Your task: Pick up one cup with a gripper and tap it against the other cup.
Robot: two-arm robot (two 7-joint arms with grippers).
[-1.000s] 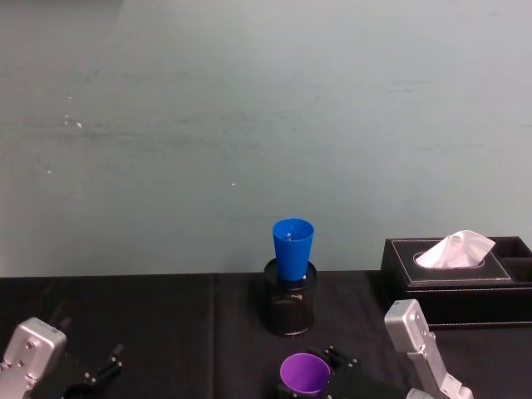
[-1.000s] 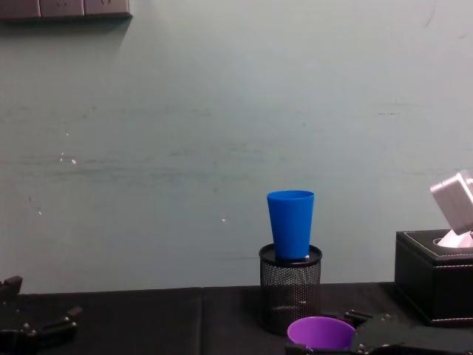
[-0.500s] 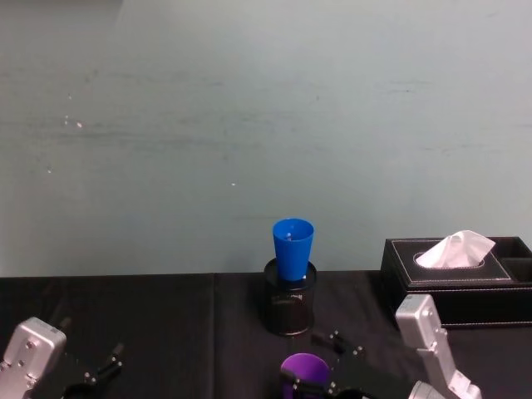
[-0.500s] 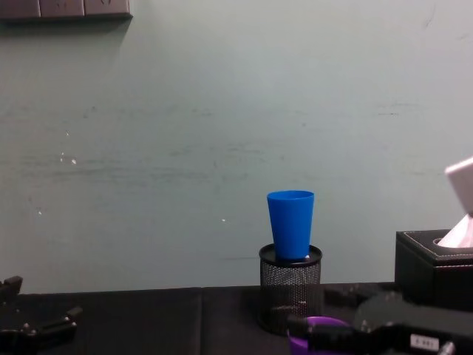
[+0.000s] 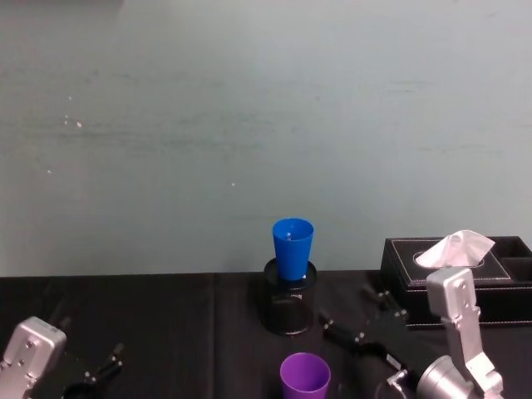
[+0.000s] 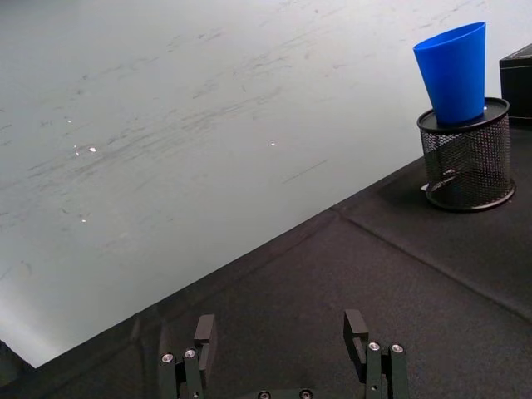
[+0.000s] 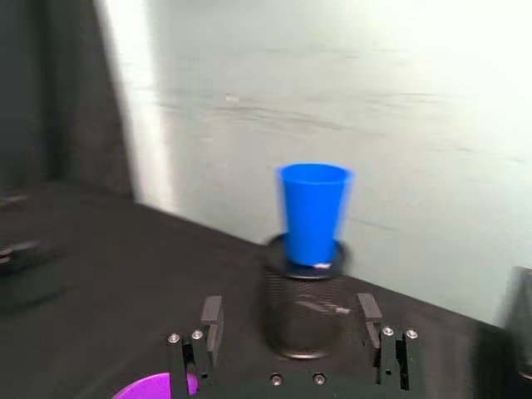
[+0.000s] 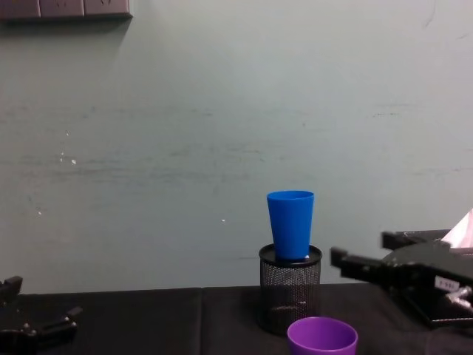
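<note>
The purple cup (image 5: 304, 376) stands upright on the black-covered bench (image 5: 166, 324), near the front edge, with nothing touching it. Just behind it sits a black wire-mesh pen holder (image 5: 290, 301), and the blue cup (image 5: 293, 248) stands upright on the flat, closed top of that holder.

The right gripper (image 5: 359, 317) hovers above the bench to the right of the pen holder and behind the purple cup, well clear of both. Its fingers (image 8: 358, 265) are spread apart with nothing between them; from the chest view they point left toward the blue cup at about the height of the holder's rim. In the right wrist view the blue cup and the holder stand straight ahead between the two fingers, farther off.

A black tissue box (image 5: 457, 278) with a white tissue poking out sits at the right end of the bench, behind the right arm.

The left gripper (image 5: 87, 374) rests low at the near left corner, fingers (image 6: 204, 331) released and empty.
</note>
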